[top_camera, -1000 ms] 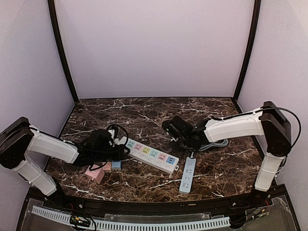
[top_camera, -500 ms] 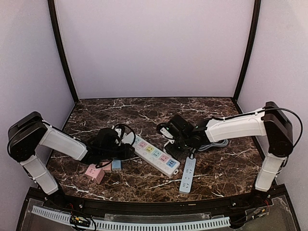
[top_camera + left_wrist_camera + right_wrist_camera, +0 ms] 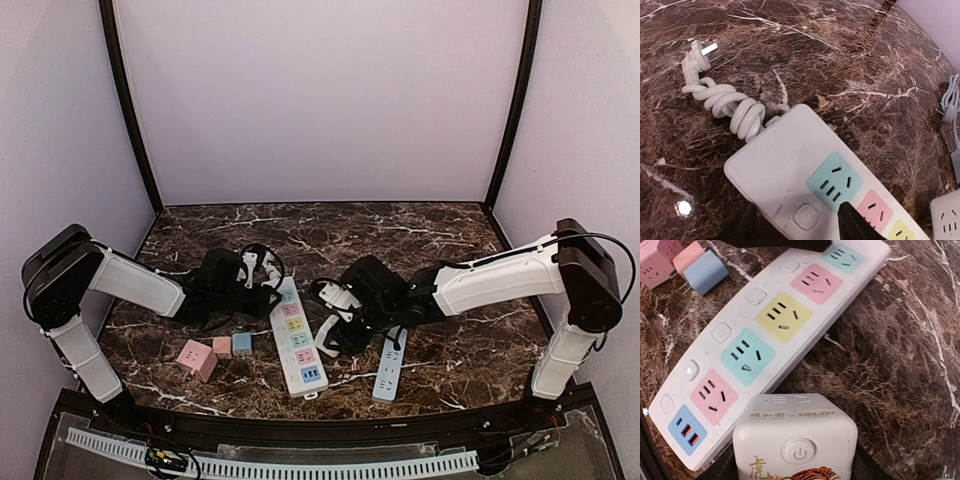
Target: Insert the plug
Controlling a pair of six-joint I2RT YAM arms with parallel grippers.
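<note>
A white power strip [image 3: 296, 345] with coloured sockets lies on the marble, its blue end toward the near edge. My left gripper [image 3: 258, 293] is shut on its far end; in the left wrist view the fingers [image 3: 849, 222] straddle the switch end by the teal socket [image 3: 836, 181]. The strip's coiled cord ends in a white plug [image 3: 696, 52] lying loose on the table. My right gripper [image 3: 332, 328] is shut on a white cube adapter [image 3: 796, 440] with a power button, held just right of the strip [image 3: 765, 335], beside its pink and teal sockets.
A pink cube [image 3: 196, 358] and small pink [image 3: 222, 346] and blue adapters [image 3: 242, 342] lie left of the strip. A light blue strip [image 3: 389, 365] lies to the right. A grey cable [image 3: 950, 100] lies farther right.
The power strip has swung from lying diagonally to pointing at the near edge, held by my left gripper. My right gripper has moved left with the cube adapter, up to the strip.
</note>
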